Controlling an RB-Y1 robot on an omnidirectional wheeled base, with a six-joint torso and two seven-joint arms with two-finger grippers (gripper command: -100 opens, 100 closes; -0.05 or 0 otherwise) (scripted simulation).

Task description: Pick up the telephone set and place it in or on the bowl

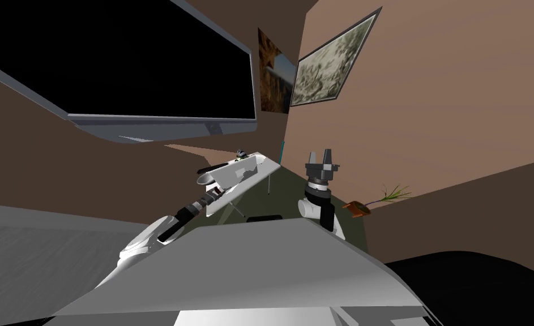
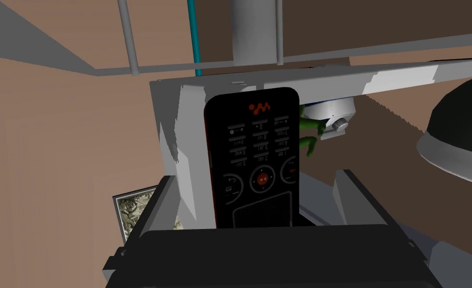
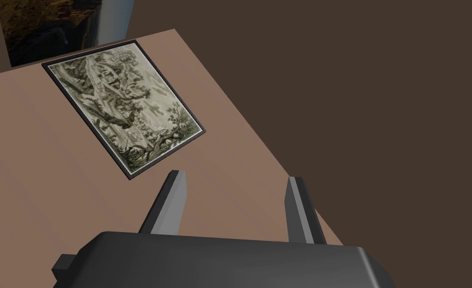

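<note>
The black phone (image 2: 254, 140) lies between the left gripper's (image 2: 256, 175) wide jaws, neither finger pressing it, at the white tabletop (image 2: 405, 77) near the bowl (image 2: 455, 145). The right gripper (image 3: 236, 176) points upward, jaws wide.

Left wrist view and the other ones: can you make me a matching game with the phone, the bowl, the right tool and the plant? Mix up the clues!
Things:
1. phone
2. bowl
3. right tool
4. potted plant

Clues:
A. open, with nothing between its fingers
B. orange-brown pot with thin green leaves
C. black with red marks, between the fingers of the left tool
D. dark, with a light grey rim

Pairs: 1-C, 2-D, 3-A, 4-B
</note>
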